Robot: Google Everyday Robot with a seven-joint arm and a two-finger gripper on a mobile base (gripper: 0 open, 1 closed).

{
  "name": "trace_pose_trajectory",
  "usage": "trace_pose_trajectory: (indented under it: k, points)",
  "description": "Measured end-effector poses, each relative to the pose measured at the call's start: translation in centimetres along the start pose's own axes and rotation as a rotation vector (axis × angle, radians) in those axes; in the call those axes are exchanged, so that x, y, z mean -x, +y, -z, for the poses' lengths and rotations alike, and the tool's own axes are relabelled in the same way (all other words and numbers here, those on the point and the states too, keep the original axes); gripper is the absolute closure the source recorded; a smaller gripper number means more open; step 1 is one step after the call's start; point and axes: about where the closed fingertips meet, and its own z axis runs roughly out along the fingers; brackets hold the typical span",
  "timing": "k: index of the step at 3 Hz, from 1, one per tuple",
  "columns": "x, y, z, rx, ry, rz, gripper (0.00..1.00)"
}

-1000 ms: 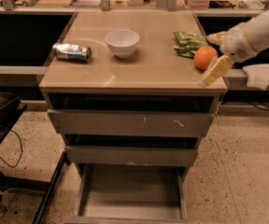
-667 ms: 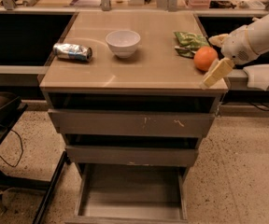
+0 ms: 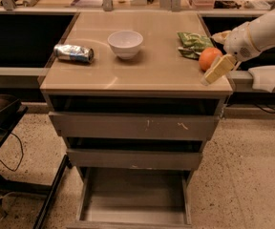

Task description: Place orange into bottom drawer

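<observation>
Speckled terrazzo floor [image 3: 252,175]. Tan worktop [image 3: 147,73] on grey cabinet [image 3: 128,125]. Cluttered bench [image 3: 80,1] beyond back edge. Black stand [image 3: 4,128] off left edge. Gripper [image 3: 219,67] at right edge, near front corner.

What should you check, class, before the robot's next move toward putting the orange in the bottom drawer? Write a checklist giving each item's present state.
1. bottom drawer pulled out: ok.
2. orange resting on the cabinet top, near its right edge: ok.
3. gripper at the orange, fingers open on either side: ok.
4. fingers closed on the orange: not ok.
5. green bag clear of the fingers: cannot tell.
</observation>
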Motion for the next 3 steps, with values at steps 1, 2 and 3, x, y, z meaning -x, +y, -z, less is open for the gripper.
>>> trace_pose_trajectory:
  k: [1,2,3]
  points:
    - [-1.1,-1.5,-0.6,-0.003,0.009,-0.012,0.0]
    - [-3.1,-3.8,-2.1,0.011,0.019,-0.035,0.0]
    - [-2.5,-5.3,-1.0,-0.027,0.006,-0.022,0.1]
